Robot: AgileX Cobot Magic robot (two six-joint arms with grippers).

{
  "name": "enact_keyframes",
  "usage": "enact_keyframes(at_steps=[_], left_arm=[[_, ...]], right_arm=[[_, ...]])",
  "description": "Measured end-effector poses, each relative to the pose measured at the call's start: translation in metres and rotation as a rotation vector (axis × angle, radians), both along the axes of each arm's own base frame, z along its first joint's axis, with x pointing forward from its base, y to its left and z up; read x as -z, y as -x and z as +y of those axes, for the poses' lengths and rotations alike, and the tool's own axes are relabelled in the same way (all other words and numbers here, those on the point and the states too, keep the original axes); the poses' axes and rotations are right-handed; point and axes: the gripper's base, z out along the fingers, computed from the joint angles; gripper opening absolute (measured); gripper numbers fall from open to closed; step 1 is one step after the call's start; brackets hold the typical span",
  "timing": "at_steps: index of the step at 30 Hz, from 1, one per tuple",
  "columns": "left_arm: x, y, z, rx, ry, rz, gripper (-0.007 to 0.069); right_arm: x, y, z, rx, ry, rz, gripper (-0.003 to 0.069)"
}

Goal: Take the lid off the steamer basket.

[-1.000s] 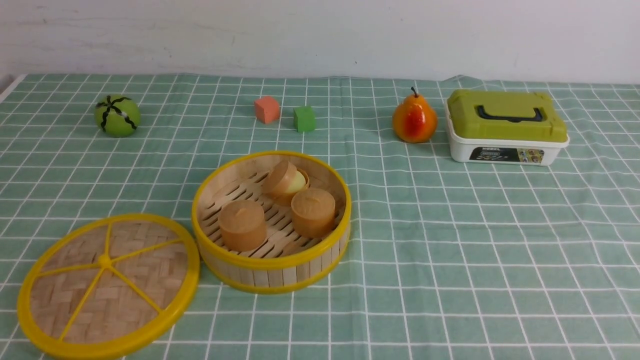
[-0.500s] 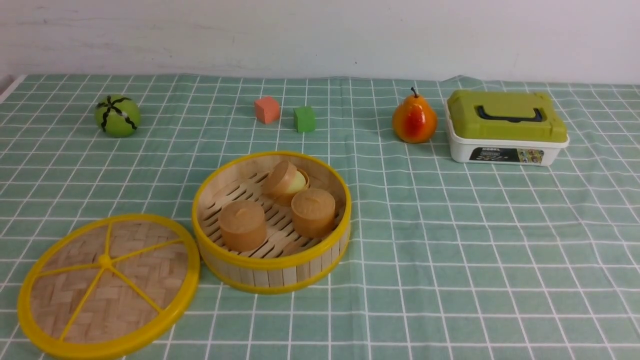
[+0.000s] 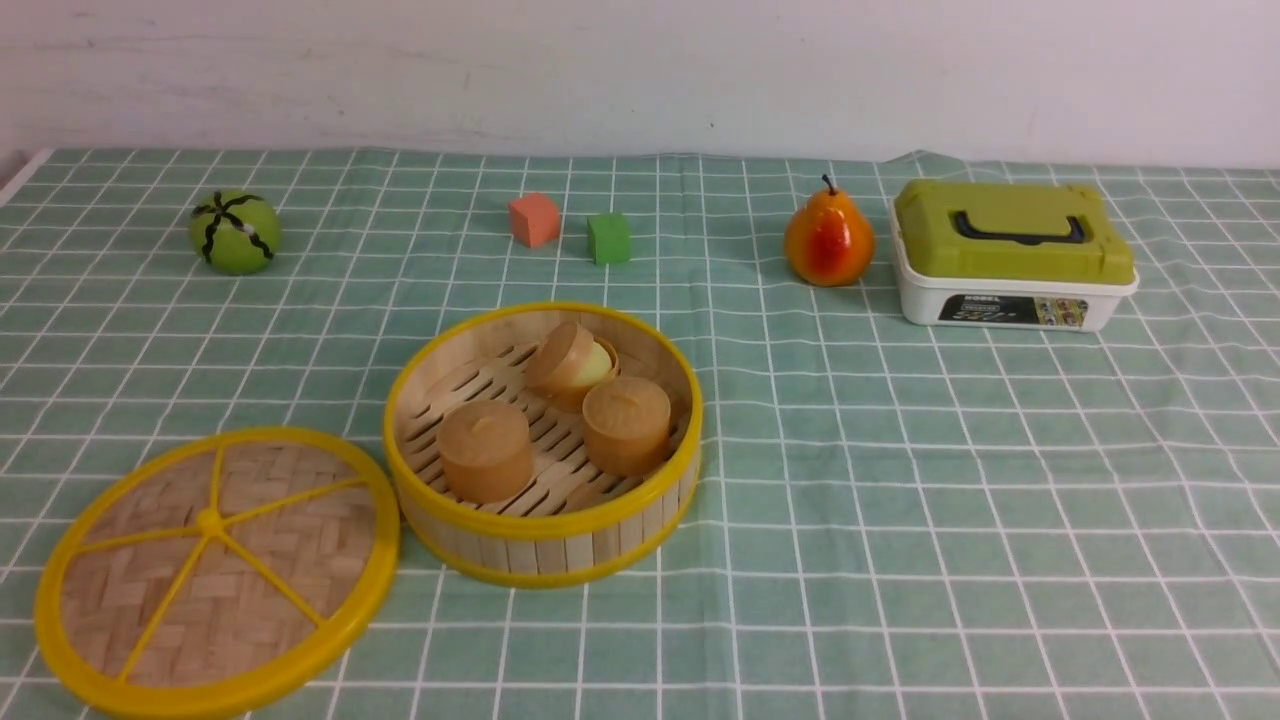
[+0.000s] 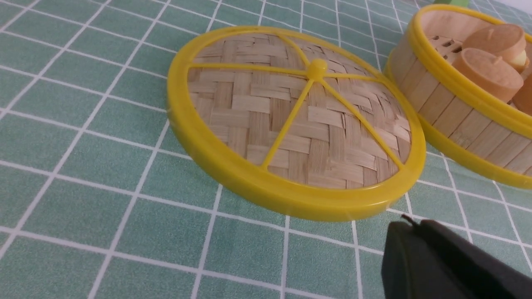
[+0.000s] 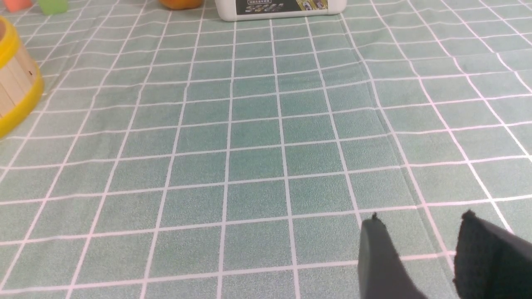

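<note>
The lid (image 3: 215, 575), a woven bamboo disc with yellow rim and spokes, lies flat on the cloth at the front left, beside the steamer basket (image 3: 545, 540). The basket stands uncovered with three tan buns (image 3: 486, 450) inside. The lid also shows in the left wrist view (image 4: 291, 124), with the basket (image 4: 457, 120) next to it. My left gripper (image 4: 409, 226) is shut and empty, just short of the lid's rim. My right gripper (image 5: 419, 222) is open and empty over bare cloth; the basket's wall (image 5: 14, 91) shows off to its side. Neither gripper shows in the front view.
A green striped ball (image 3: 235, 232) sits at the back left. An orange cube (image 3: 533, 219) and a green cube (image 3: 608, 238) sit at the back middle. A pear (image 3: 828, 242) and a white box with an olive lid (image 3: 1010, 255) stand at the back right.
</note>
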Motion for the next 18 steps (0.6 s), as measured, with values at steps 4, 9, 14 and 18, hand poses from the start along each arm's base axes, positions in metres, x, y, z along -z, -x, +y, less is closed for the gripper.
enact_keyframes(at_steps=[4, 9, 14, 18], left_arm=[[0.0, 0.0, 0.0, 0.0, 0.0, 0.0, 0.0017], [0.0, 0.0, 0.0, 0.0, 0.0, 0.0, 0.0021], [0.0, 0.0, 0.0, 0.0, 0.0, 0.0, 0.0022], [0.0, 0.0, 0.0, 0.0, 0.0, 0.0, 0.0023]], right_arm=[[0.0, 0.0, 0.0, 0.0, 0.0, 0.0, 0.0241], [0.0, 0.0, 0.0, 0.0, 0.0, 0.0, 0.0241], [0.0, 0.0, 0.0, 0.0, 0.0, 0.0, 0.0241], [0.0, 0.0, 0.0, 0.0, 0.0, 0.0, 0.0241]])
